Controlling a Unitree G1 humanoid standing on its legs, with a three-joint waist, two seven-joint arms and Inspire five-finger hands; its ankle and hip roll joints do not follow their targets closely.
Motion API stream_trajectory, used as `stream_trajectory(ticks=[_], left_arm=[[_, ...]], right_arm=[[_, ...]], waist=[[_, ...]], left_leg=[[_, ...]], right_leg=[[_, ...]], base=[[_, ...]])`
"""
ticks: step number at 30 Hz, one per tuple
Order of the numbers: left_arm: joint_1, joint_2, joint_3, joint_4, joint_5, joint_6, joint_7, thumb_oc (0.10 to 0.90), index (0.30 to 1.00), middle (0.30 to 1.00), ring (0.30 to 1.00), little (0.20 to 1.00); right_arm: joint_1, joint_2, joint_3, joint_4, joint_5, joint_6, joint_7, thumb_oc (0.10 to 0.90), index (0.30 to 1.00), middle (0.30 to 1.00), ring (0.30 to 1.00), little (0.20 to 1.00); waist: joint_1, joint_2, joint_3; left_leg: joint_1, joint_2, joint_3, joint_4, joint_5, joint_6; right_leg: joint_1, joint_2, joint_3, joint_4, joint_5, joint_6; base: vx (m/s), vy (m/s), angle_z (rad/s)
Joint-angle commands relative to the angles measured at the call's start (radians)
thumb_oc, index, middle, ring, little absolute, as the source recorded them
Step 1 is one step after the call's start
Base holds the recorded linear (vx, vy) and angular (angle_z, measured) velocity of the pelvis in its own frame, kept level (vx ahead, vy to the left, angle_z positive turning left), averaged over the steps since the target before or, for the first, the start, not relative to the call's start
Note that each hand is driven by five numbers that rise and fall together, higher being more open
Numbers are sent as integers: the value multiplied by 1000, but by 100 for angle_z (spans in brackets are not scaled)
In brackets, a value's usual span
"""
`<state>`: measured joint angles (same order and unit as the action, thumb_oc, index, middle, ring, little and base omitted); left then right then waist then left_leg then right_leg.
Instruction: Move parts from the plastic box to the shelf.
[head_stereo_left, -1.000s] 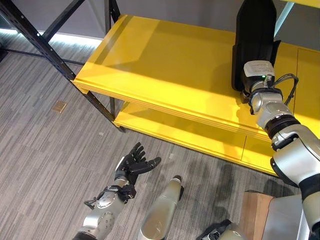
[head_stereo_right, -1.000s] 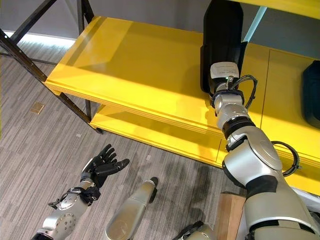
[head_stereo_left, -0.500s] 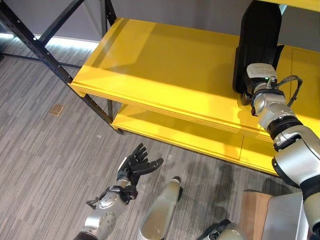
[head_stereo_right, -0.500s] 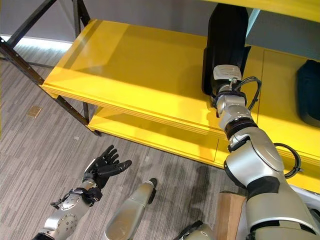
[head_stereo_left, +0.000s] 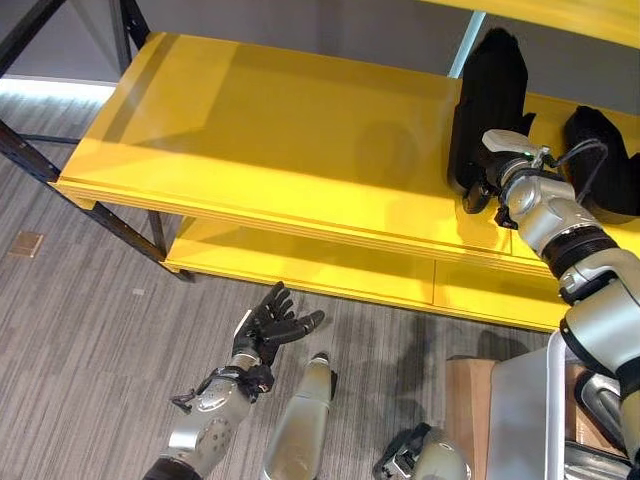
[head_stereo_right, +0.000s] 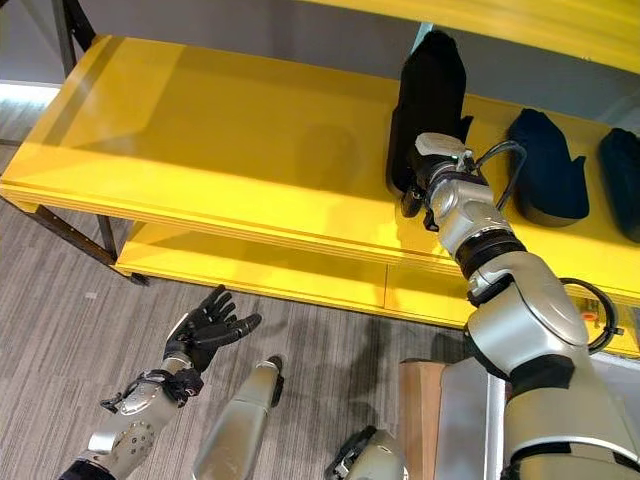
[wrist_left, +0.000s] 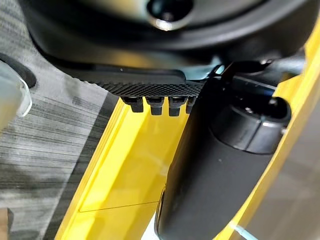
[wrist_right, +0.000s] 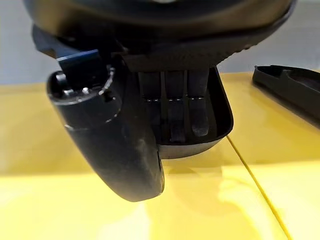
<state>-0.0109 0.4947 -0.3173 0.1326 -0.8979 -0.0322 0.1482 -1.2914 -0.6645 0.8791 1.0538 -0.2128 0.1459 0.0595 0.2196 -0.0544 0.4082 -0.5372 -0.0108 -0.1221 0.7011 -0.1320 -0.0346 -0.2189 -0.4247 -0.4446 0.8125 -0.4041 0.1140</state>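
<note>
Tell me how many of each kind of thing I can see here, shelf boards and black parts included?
Yellow shelf boards: 3, top, middle and lower
Black parts on the middle board: 3, upright one at the right robot hand, middle one, far one
Total: 6

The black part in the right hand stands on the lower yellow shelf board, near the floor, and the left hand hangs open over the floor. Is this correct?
Not quite. The eye views show the black part in the right hand standing on the middle yellow shelf board, not the lower one. The left hand does hang open over the floor.
</note>
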Motion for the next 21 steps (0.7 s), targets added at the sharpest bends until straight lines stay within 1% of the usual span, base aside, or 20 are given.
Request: stream_trajectory(ticks=[1,8,21], left_arm=[[-5,26,64,-70,-14,-73,-13,900,1000,1000,1000,1000],[-2,28,71,-78,-18,-74,-12,900,1000,1000,1000,1000],[1,29,69,-75,-26,-79,-11,900,1000,1000,1000,1000]], right_arm=[[-176,-96,37,-18,25,-8,-47,400,300,300,300,300],[-183,-71,57,-5,2,-9,-30,400,300,300,300,300],[-198,-1,92,51,-44,-20,-6,400,300,300,300,300]], waist=[[7,-8,-56],[10,-13,-55],[37,-8,-46]], left_leg=[[92,120,-53,41,-197,-31],[86,121,-53,45,-198,-30],[69,114,-61,42,-188,-30]], right_leg=[[-15,-11,30,-42,90,-2],[-18,-6,29,-41,92,-2],[-26,-6,22,-35,94,-2]], base=[[15,3,-7],[4,0,-3],[0,0,0]])
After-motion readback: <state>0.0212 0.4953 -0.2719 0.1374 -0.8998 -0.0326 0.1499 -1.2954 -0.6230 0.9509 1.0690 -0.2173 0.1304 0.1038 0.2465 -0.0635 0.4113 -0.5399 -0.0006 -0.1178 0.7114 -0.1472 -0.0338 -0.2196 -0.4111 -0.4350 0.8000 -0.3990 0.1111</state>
